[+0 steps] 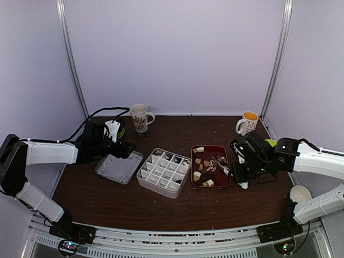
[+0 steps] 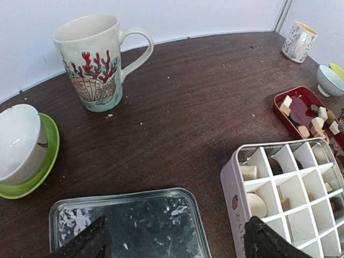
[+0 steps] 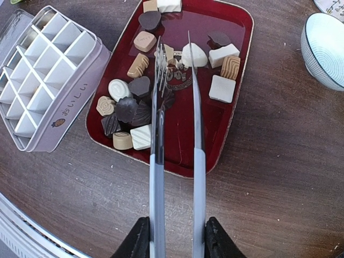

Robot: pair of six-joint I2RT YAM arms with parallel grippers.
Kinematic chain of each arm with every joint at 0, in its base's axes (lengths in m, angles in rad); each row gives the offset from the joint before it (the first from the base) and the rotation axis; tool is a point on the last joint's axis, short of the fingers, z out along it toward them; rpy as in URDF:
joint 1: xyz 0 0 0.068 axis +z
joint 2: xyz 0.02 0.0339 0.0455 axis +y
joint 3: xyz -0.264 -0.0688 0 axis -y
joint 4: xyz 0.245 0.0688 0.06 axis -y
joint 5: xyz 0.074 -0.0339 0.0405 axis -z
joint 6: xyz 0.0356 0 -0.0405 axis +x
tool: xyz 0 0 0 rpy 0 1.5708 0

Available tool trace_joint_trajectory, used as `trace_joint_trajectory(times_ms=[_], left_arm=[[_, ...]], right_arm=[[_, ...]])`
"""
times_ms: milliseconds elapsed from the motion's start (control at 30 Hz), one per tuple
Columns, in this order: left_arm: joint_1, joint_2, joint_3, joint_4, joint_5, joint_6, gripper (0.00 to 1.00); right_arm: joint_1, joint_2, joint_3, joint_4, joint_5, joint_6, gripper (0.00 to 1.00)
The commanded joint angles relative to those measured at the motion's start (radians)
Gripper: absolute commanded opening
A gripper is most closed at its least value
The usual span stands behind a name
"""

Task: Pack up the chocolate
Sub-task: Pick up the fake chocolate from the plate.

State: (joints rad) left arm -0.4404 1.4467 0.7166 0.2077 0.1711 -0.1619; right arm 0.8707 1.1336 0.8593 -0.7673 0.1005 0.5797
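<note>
Several small chocolate pieces [image 3: 221, 88], dark, tan and white, lie in the dark red tray [image 3: 215, 129]; they also show in the top view [image 1: 198, 175]. My right gripper [image 3: 176, 236] is shut on the metal tongs [image 3: 199, 134]. The tong tips stand apart over the tray's middle, gripping nothing. The white divided box [image 3: 70, 105] sits left of the tray. A few pale pieces [image 2: 257, 205] lie in its cells. My left gripper [image 2: 177, 242] is open and empty over the clear plastic lid [image 2: 134, 226], beside the box [image 2: 232, 188].
A coral-patterned mug [image 2: 94, 59] and a white bowl on a green saucer [image 2: 19, 142] stand at the back left. A second mug [image 1: 248, 122] stands at the back right. A blue-rimmed bowl [image 3: 325, 48] sits right of the tray. A white bowl [image 1: 300, 193] is at the front right.
</note>
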Motion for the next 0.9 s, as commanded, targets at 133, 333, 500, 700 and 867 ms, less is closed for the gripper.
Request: trace_joint_trajectory(times_ms=[133, 333, 500, 700, 867], left_arm=[[-0.006, -0.029, 0.023, 0.006, -0.015, 0.018, 0.87], [-0.005, -0.032, 0.023, 0.005, -0.017, 0.019, 0.87], [-0.005, -0.031, 0.023, 0.005, -0.017, 0.019, 0.87], [-0.005, -0.034, 0.021, 0.003, -0.019, 0.021, 0.88], [-0.005, -0.034, 0.021, 0.003, -0.018, 0.021, 0.88]], right_arm=[[-0.019, 0.019, 0.018, 0.056, 0.004, -0.02, 0.34], [-0.023, 0.029, 0.025, 0.052, 0.004, -0.018, 0.34], [-0.034, 0.035, 0.025, 0.047, -0.018, -0.015, 0.34], [-0.043, 0.069, 0.041, 0.016, -0.007, -0.014, 0.34], [-0.055, 0.077, 0.049, -0.006, 0.006, -0.016, 0.34]])
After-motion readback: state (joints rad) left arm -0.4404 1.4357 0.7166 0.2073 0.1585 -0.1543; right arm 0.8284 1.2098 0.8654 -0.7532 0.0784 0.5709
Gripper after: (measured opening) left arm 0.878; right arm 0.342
